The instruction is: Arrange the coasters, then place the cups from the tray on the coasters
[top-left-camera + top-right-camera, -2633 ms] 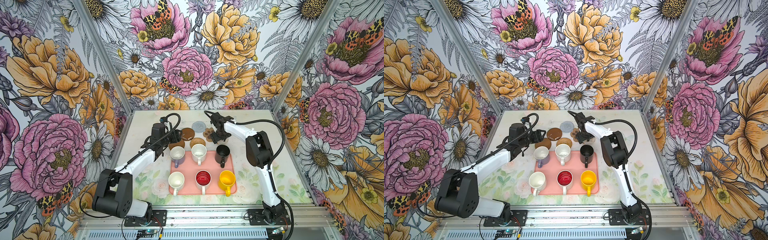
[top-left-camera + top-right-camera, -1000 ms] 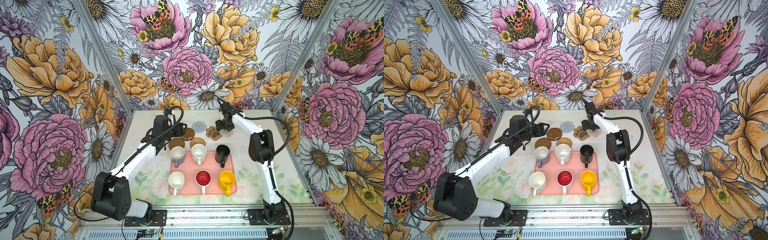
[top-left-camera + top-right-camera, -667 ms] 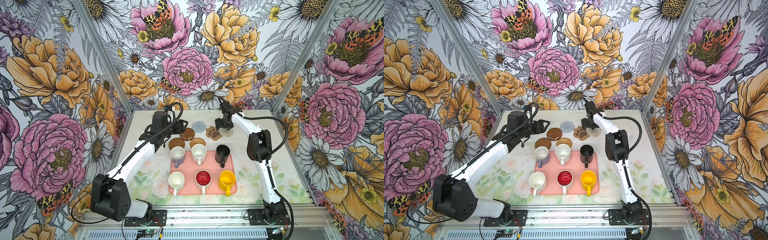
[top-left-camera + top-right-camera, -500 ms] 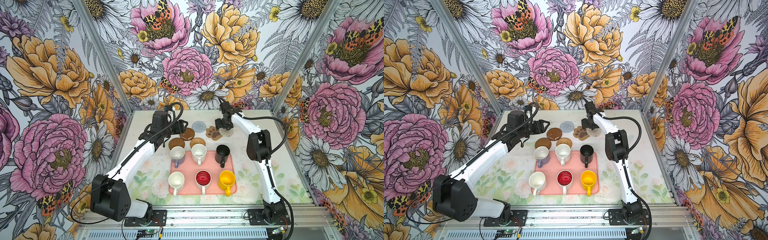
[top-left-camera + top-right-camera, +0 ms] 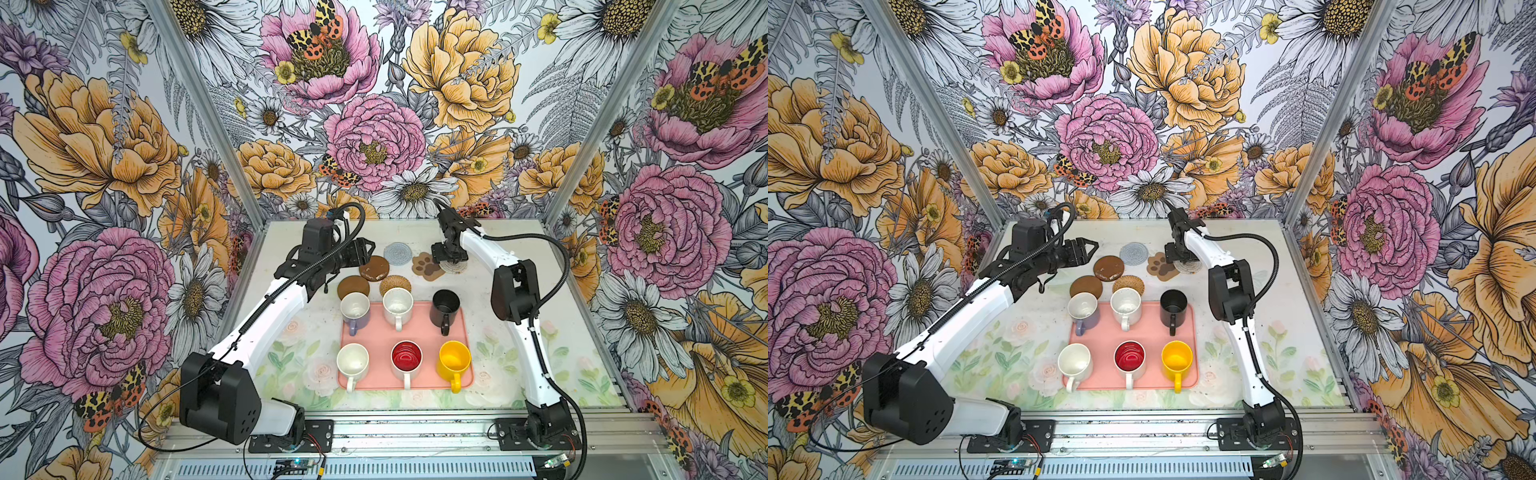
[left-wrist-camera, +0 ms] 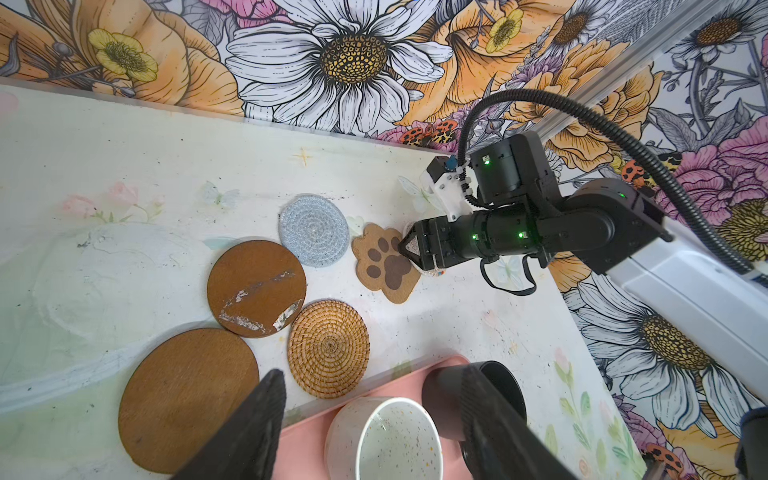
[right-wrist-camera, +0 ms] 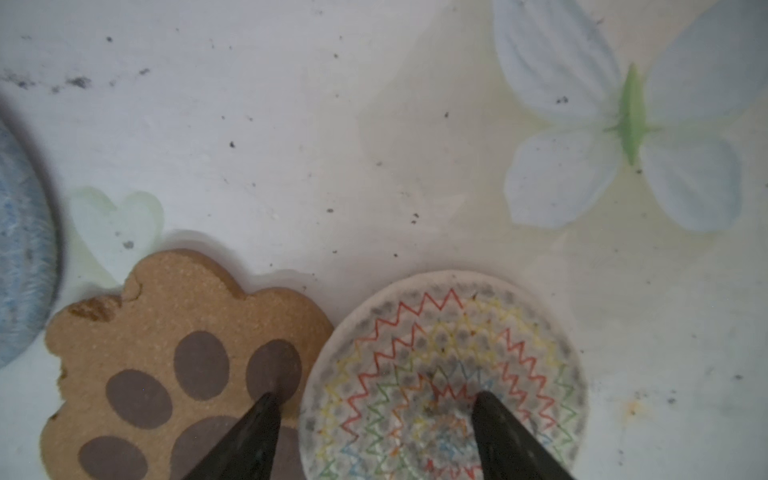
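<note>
coasters, all six flat on the table [image 5: 399, 232] just past the far rim of the tray [image 5: 420, 337]. nearest that rim: plain brown disc [image 5: 353, 286] and tan rattan round [image 5: 395, 285], near edges hidden in both top views behind the lavender cup [image 5: 355, 311] and speckled cup [image 5: 397, 307] on the tray. further from the tray: scratched brown disc [image 5: 374, 268], touching both; grey-blue woven round [image 5: 397, 252]; paw coaster [image 5: 428, 268]; pale woven round [image 7: 444, 374], edge to edge with the paw, largely covered by the right arm in both top views. right gripper [image 7: 376, 397] down over that seam, jaws spread, one fingertip above each mat, contact unclear, gripping nothing. left gripper [image 6: 374, 372] raised beyond the tray's far left corner, jaws apart, empty. black cup [image 5: 445, 307], plain white cup [image 5: 352, 361], red-lined cup [image 5: 407, 358], yellow cup [image 5: 454, 359] upright on the tray too.
</note>
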`<state>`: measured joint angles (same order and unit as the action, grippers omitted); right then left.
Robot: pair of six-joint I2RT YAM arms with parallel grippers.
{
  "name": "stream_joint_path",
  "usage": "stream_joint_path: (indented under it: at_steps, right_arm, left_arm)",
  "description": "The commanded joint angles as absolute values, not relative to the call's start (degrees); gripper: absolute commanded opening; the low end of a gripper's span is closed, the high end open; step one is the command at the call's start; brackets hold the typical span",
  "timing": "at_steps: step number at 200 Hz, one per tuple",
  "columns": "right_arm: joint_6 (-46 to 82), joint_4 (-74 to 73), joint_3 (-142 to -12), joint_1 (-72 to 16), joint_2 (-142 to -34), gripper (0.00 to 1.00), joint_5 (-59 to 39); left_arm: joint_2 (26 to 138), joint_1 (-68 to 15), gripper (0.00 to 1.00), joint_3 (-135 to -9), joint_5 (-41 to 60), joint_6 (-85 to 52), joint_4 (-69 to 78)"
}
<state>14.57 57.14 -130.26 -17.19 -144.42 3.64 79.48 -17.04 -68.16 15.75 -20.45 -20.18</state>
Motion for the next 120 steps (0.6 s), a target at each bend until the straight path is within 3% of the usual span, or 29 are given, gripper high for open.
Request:
stream_joint_path:
  at_steps: [1,120]
  right_arm:
    - [15.9,59.5,-129.6,-16.5,-145.1,0.76,5.1]
    - [16.0,59.1,-121.1,-13.2,-138.5,0.75,4.6]
  left_arm:
    - [78.1,-16.2,0.68,-68.1,17.6,-19.2,-20.5]
    - [78.6,-16.0,0.68,-67.8,18.1,-19.4,-20.5]
